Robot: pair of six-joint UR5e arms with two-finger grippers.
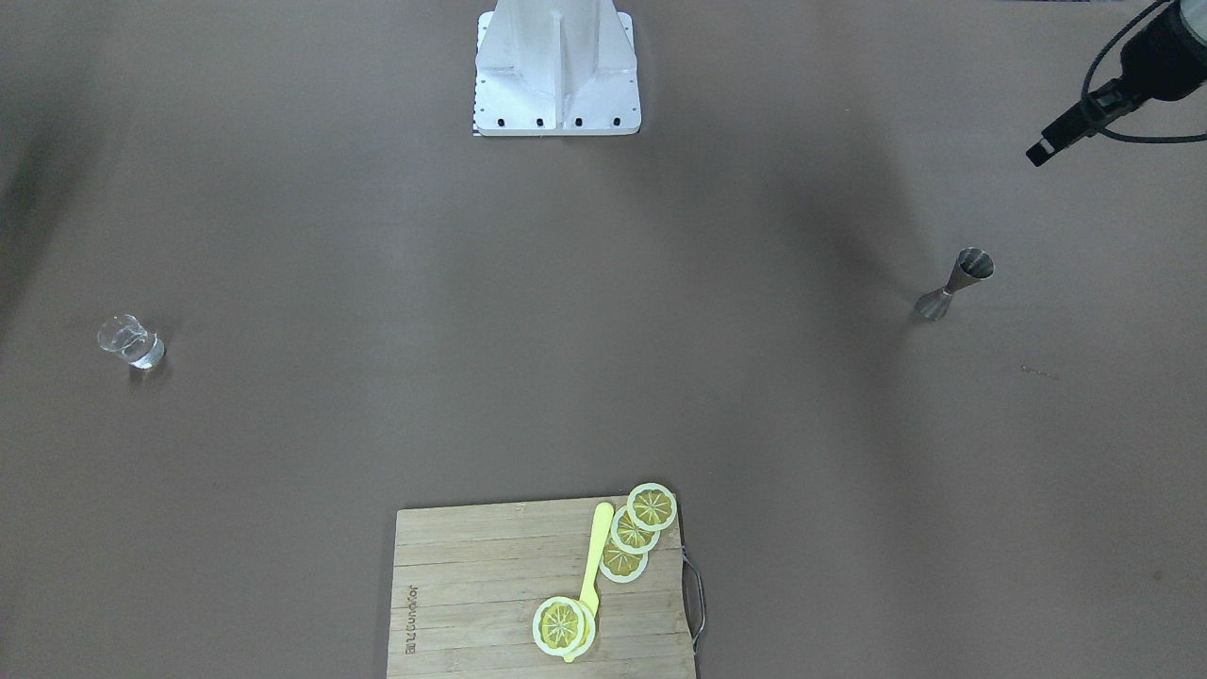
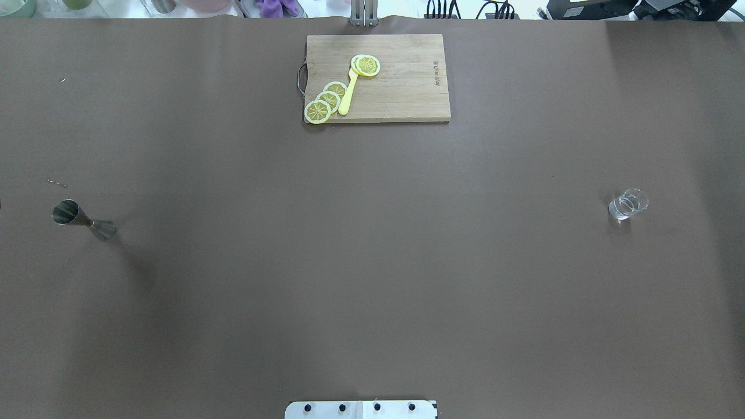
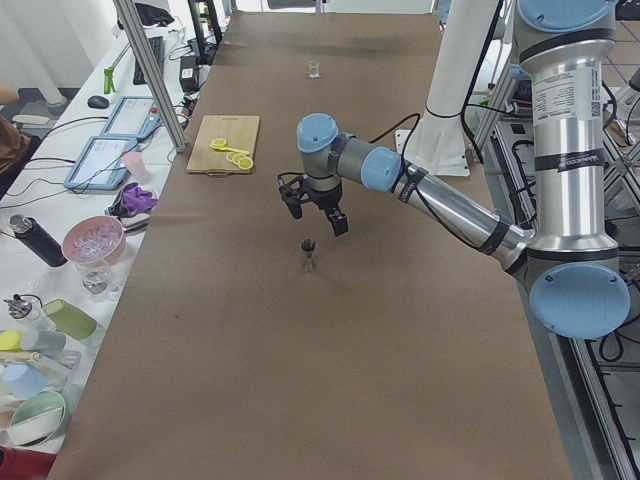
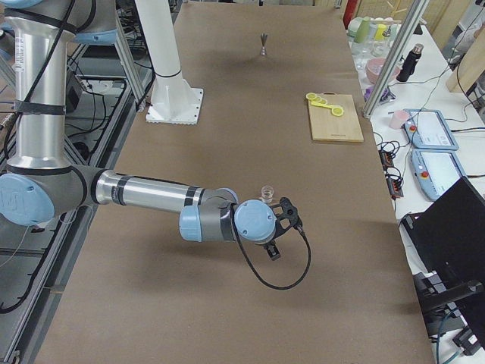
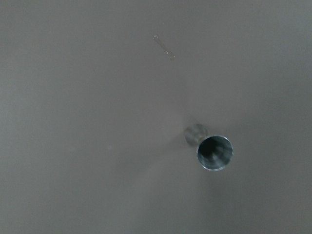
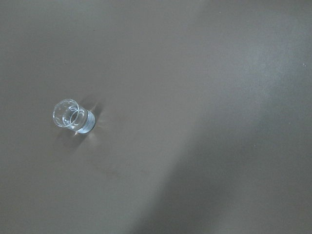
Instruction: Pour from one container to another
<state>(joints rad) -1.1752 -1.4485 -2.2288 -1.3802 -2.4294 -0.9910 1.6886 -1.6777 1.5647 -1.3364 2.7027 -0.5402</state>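
A steel jigger [image 2: 81, 218] is standing upright at the overhead view's middle left, a small clear glass [image 2: 627, 205] at its middle right, well apart. The left gripper [image 3: 337, 220] is hovering above the jigger, the right gripper [image 4: 273, 250] near the glass; neither is holding anything, and both are fully open.

In the overhead view, a double-cone steel jigger [image 2: 81, 218] stands at middle left, a small clear glass [image 2: 628, 203] at middle right, and a wooden cutting board [image 2: 401, 87] at top centre, bearing yellow lemon slices [image 2: 329, 100] and a yellow plastic knife [image 2: 347, 96] on its left half.
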